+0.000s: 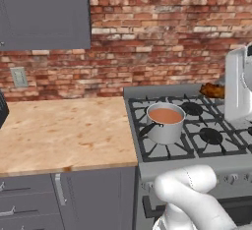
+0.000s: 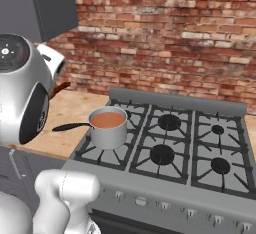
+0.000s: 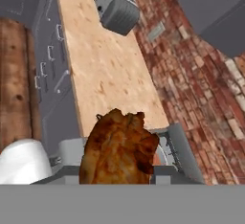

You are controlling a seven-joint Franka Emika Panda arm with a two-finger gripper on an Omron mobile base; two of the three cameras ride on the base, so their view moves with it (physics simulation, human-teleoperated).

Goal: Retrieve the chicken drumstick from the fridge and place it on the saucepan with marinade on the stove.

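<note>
My gripper (image 3: 117, 180) is clamped on the chicken drumstick (image 3: 118, 149), carried high so it clears the stove (image 1: 197, 160). The saucepan (image 1: 165, 123) of marinade (image 1: 166, 115) waits at seven o'clock of it.

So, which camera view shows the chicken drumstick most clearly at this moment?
The hand view shows the chicken drumstick best: it is large, central and close to the camera. In the left base view only a small brown part shows beside the white arm, above the stove. In the right base view I cannot make it out with confidence.
</note>
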